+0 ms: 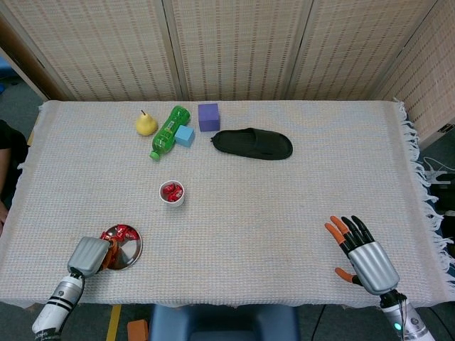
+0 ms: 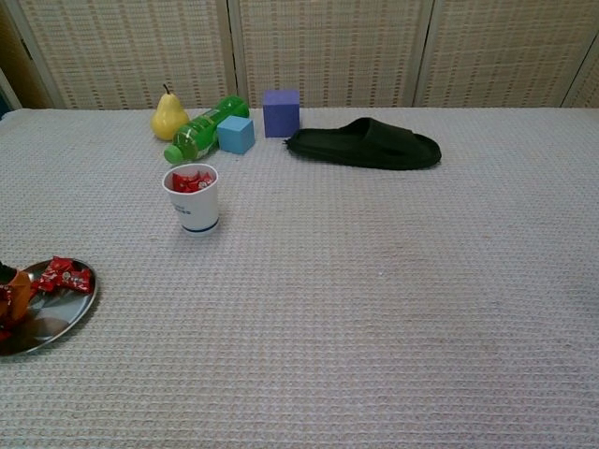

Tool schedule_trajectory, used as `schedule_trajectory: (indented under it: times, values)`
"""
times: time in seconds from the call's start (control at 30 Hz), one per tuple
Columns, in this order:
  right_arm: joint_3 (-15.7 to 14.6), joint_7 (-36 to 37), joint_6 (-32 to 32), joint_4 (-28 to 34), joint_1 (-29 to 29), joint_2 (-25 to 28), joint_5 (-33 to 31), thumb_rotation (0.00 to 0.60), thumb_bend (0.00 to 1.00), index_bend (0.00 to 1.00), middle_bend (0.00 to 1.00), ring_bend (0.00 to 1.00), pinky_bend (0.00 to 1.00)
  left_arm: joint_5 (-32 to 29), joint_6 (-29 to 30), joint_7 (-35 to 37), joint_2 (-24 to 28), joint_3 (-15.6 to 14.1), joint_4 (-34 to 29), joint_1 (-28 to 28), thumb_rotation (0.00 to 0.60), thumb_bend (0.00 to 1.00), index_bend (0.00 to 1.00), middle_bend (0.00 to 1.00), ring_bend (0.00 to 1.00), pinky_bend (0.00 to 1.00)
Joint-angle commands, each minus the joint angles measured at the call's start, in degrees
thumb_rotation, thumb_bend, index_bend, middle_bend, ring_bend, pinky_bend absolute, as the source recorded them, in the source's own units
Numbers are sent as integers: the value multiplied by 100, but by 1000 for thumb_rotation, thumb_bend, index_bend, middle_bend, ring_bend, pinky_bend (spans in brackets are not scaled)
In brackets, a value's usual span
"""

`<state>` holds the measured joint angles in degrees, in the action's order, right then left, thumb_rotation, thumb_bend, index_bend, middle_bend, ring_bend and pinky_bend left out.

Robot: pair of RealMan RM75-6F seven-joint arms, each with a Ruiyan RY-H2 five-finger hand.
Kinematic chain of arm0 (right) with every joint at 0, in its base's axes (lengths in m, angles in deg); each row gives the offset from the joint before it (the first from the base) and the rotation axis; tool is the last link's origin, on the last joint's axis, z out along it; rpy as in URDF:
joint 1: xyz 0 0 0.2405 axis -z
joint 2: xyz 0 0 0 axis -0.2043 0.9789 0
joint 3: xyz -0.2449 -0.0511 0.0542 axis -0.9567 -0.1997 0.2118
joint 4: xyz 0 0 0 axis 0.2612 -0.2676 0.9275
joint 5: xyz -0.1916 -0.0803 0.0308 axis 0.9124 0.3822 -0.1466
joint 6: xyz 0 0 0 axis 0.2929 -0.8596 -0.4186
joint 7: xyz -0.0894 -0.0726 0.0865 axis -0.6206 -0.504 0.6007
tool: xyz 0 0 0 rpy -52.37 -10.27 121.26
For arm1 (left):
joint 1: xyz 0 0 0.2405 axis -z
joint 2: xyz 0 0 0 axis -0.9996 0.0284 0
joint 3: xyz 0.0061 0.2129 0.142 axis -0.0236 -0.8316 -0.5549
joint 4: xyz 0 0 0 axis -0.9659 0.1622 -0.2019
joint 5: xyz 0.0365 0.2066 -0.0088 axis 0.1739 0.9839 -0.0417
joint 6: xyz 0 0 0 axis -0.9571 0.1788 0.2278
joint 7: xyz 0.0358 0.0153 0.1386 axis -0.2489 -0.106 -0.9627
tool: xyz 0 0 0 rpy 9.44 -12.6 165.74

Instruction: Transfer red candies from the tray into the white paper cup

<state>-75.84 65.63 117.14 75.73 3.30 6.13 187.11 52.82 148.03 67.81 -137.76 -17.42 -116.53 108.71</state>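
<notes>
The left robot hand [image 1: 89, 255] sat at the front-left corner of the counter [image 1: 284, 213], which was covered in a pale waffle-weave cloth, its orange fingertips curled down over the left rim of the round shiny metal tray [image 1: 128, 250]. Something red showed under those fingers, probably a candy in its grip, though neither view made the hold plain. A few red-wrapped candies [image 2: 67, 276] lay on the far part of the tray, touching one another. The white paper cup with a blue line near its base [image 2: 192, 199] stood upright well apart from the tray, further toward the back edge, and already had red candies inside. The right robot hand [image 1: 360, 252] hovered near the front-right corner, palm down, with its black and orange fingers spread and nothing in it. Along the back edge stood a yellow pear [image 1: 146, 123], with a green plastic bottle [image 1: 168, 131] lying on its side just beside it, a small light-blue cube [image 1: 185, 136] touching the bottle, and a purple cube [image 1: 208, 116] close by. A black slipper [image 1: 252, 143] lay to the right of the cubes, nearer the middle of the counter.
</notes>
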Motion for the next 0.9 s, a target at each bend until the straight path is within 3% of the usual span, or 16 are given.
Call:
schedule_trajectory:
  times: [0.03,0.4,0.63,0.9]
  values:
    - [3,4,0,0,0,2,-3,600,0,0,0,0,0,119,125,36,16,13,-4,-27,600,695,537,988,1000,1000]
    - [8,-13,-37,-1,-9,-2,-22,600,0,0,0,0,0,446,429,226,63,116,-5,-45,600,704,555,990,1000,1000]
    - [56,-18,-115,-17,-34,-18,-127,600,0,0,0,0,0,669,552,28,362,486,-592,263,600,700,552,990,1000,1000]
    - [189,-22,-218,-77,-75,-84,-364,600,0,0,0,0,0,434,-180,-417,374,1110,-1079,1097,600,697,548,992,1000,1000]
